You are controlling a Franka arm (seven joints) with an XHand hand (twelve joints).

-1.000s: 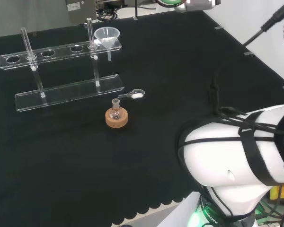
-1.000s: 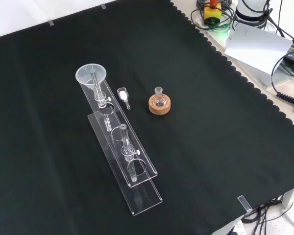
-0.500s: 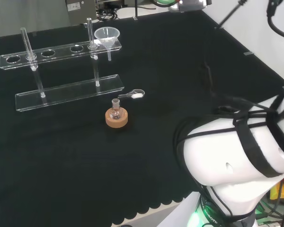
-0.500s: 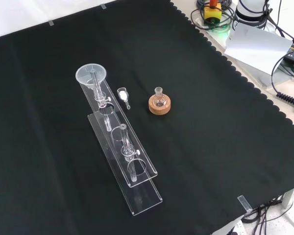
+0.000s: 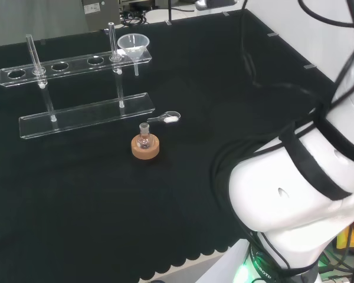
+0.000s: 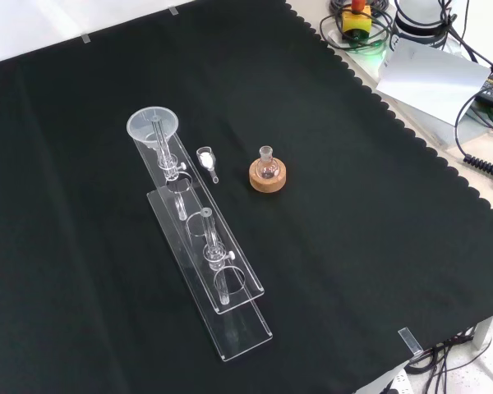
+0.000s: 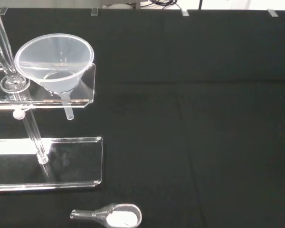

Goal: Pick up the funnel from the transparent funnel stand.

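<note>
funnel (image 7: 54, 61) sits upright in stand (image 7: 61, 161), stem pointing down; cannot tell the hand's state.

A black cloth (image 6: 329, 271) with a scalloped hem covers the bench and hangs a little over its pale edge. Small clear clips (image 6: 409, 339) sit along the border of the cloth. In the front view, beyond the cloth's upper right edge, a tangle of black cables (image 6: 476, 156) lies on a light surface beside a grey sheet (image 6: 431, 78), and a yellow box with a red button (image 6: 356, 20) stands near the top. In the head view, a grey wall panel (image 5: 35, 17) rises behind the far edge of the bench. Light is even, with soft glare on the cloth.
</note>
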